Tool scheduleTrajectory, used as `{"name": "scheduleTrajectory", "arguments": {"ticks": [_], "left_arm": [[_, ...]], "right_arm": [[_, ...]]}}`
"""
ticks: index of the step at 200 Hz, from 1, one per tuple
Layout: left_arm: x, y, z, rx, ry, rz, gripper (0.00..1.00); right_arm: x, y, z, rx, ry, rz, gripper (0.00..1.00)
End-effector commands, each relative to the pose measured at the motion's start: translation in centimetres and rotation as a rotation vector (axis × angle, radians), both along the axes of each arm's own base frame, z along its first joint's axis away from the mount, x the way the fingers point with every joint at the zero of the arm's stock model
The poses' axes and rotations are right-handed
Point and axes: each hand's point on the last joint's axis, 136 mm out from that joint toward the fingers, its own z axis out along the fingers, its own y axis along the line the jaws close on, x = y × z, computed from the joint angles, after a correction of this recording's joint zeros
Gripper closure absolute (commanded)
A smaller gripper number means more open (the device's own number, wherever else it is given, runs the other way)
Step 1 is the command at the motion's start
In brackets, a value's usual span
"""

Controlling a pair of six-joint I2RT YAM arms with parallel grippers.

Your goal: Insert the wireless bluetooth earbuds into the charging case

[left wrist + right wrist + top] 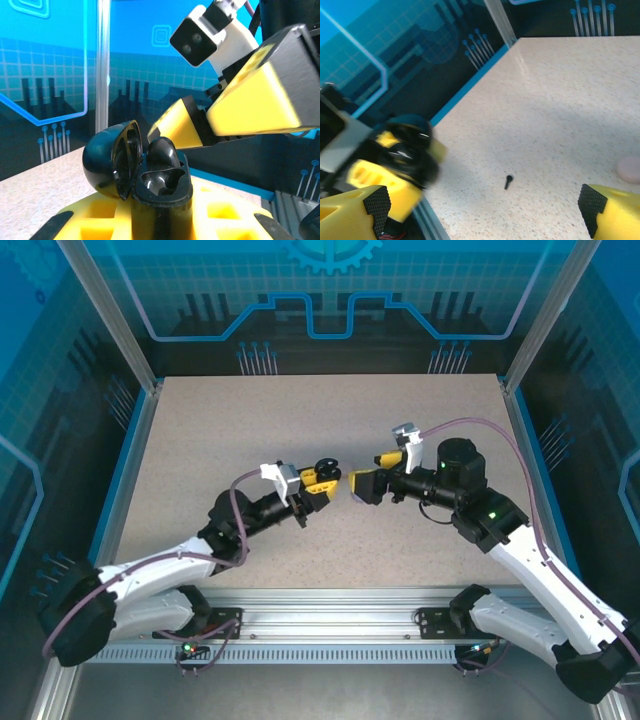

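Our left gripper (318,488) clamps the open black charging case (159,186) while our right gripper (372,472) gapes empty just beside it, so we could bump its lid (106,161).

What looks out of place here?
A tiny black earbud lies loose on the table, apart from the open black case clamped in the left end effector; the right end effector is open, empty.

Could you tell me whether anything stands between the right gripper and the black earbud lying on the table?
Nothing visible does. The black earbud lies on the bare table before the open right gripper; a pink round object sits off to one side, the black case in the left gripper to the other.
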Motion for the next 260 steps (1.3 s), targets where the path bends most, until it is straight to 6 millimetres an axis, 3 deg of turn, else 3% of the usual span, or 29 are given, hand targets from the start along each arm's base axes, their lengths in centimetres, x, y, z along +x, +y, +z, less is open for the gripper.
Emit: {"name": "scheduleTrajectory", "arguments": {"ticks": [1, 23, 48, 76, 100, 139, 177, 213, 260], "left_arm": [[-0.1, 1.7, 0.5, 0.066, 0.004, 0.085, 0.99], [-0.9, 3.8, 1.0, 0.065, -0.012, 0.141, 0.99], [-1.9, 5.4, 2.2, 0.044, -0.026, 0.169, 0.99], [-2.8, 6.0, 3.8, 0.028, -0.029, 0.155, 0.99], [-3.5, 6.3, 5.0, 0.019, -0.026, 0.134, 0.99], [-4.7, 6.8, 6.5, 0.009, -0.032, 0.104, 0.99], [-5.4, 7.5, 7.8, -0.002, -0.019, 0.106, 0.99], [-5.5, 7.6, 8.2, 0.002, -0.01, 0.101, 0.99], [-5.3, 7.6, 7.8, 0.005, -0.005, 0.109, 0.99]], "right_arm": [[1.2, -2.9, -2.1, -0.044, 0.1, -0.161, 0.0], [2.0, -3.4, -4.8, -0.042, 0.192, -0.197, 0.0], [3.0, -1.9, -9.1, -0.091, 0.323, -0.181, 0.0], [3.6, 2.4, -13.9, -0.229, 0.398, -0.122, 0.08], [3.9, 7.3, -17.0, -0.269, 0.472, -0.045, 0.22], [3.9, 13.5, -20.7, -0.397, 0.5, 0.012, 0.31], [3.7, 17.4, -24.1, -0.539, 0.489, 0.045, 0.39], [3.5, 19.9, -26.9, -0.654, 0.482, 0.072, 0.45], [4.3, 20.5, -29.4, -0.805, 0.436, 0.046, 0.48]]}}
